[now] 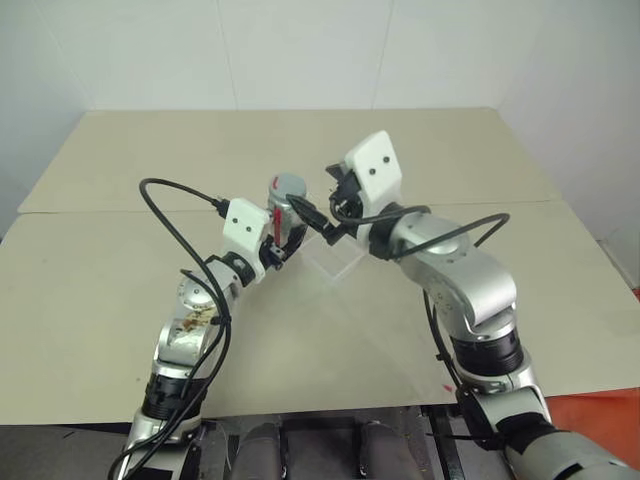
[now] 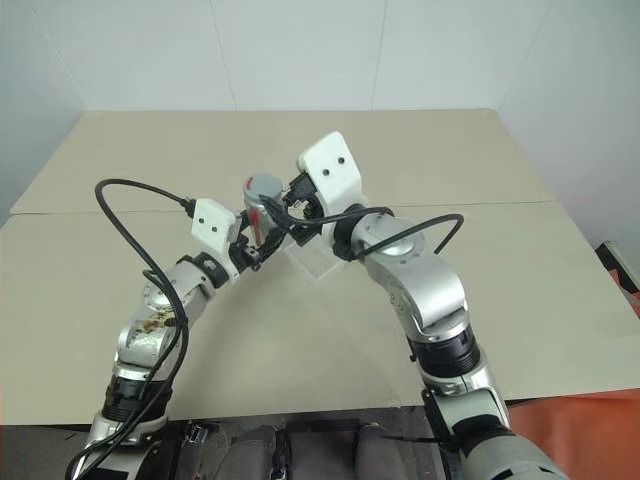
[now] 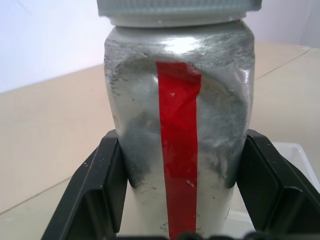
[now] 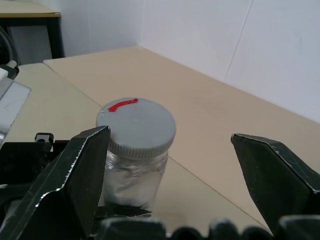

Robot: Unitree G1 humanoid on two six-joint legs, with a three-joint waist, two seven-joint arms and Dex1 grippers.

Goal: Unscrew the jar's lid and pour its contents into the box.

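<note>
Left gripper [image 3: 175,200]: fingers level, clamped on both sides of the jar [image 3: 177,125], holding it upright. Right gripper [image 4: 170,170]: jaws spread wide, level, facing the left gripper from just above it; lid [image 4: 137,125] lies ahead of its fingertips, untouched. Both arms raised, forearms converging.

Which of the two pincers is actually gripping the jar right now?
The left pincer: its fingers clamp the jar by its sides. The right pincer stands wide open beside the lid, holding nothing.

Box [image 1: 335,262] partly behind arms; jar [image 3: 180,130] contents perhaps unseen.
</note>
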